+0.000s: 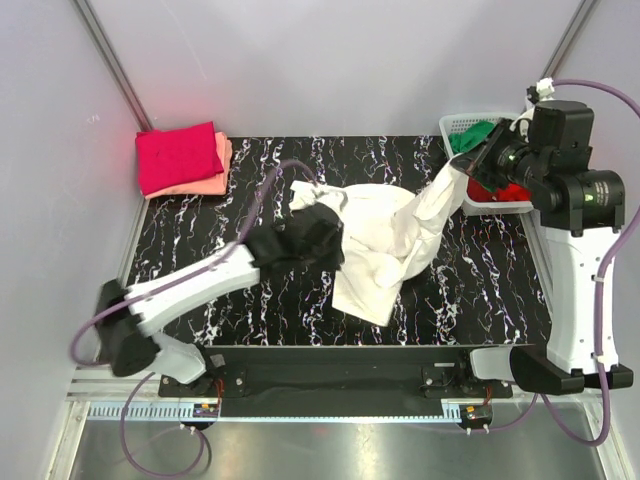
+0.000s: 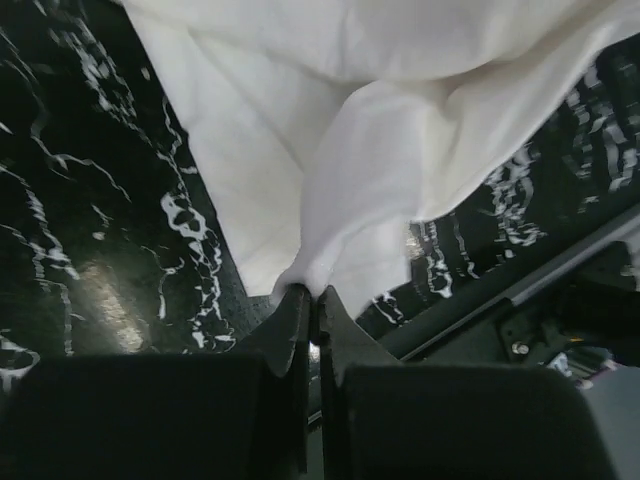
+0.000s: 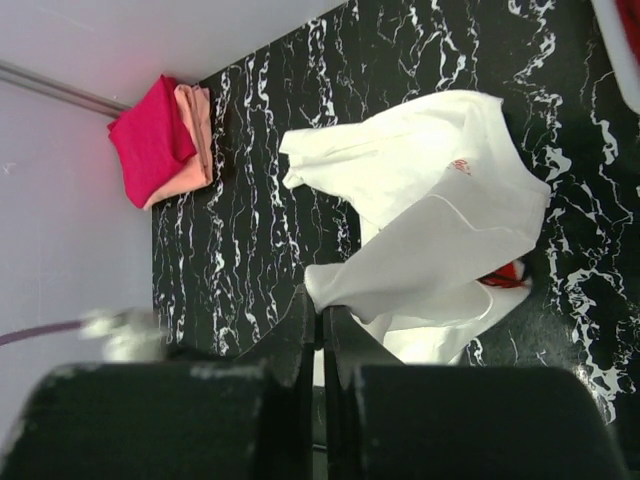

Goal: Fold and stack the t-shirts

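White t-shirt (image 1: 385,235) — soft, rumpled folds, glossy black marbled table (image 1: 200,225)

The right arm (image 1: 572,175) hides part of the basket (image 1: 463,123) (its red tee (image 1: 510,192) still shows)

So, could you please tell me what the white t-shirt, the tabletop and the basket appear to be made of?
White t-shirt: soft matte cloth, likely cotton; it drapes and creases.
Tabletop: black, white-veined marble look, slightly glossy by its glare; possibly printed laminate.
Basket: white, slatted, probably plastic.
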Available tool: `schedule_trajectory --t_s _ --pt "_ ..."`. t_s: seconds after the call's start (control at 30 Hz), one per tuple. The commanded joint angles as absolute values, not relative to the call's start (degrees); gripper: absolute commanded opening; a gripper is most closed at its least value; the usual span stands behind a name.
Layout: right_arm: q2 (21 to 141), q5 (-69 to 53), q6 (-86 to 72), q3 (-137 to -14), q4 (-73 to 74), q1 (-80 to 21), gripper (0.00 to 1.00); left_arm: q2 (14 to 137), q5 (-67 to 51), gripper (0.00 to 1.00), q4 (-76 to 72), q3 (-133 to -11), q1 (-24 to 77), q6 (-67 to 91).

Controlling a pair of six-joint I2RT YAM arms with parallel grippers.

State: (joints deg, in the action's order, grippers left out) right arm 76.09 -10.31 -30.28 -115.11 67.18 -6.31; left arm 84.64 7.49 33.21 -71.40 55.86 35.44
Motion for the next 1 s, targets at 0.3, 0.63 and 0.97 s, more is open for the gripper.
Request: schedule_trajectory --t_s 0.3,0.63,0.97 --pt "72.78 6.92 -30.24 -131.89 65.74 -5.45 0.00 61.18 29.07 0.00 58.97 -107.64 55.99 13.55" --pt "55.82 14.06 -24.53 -125.33 44.15 -5.54 0.00 55.73 26.72 0.00 58.64 -131.65 55.99 -5.18" --pt "63.97 18.72 -14.77 -138.76 41.48 -12.83 0.00 50.80 30.84 0.00 47.56 -124.02 56.07 -13.79"
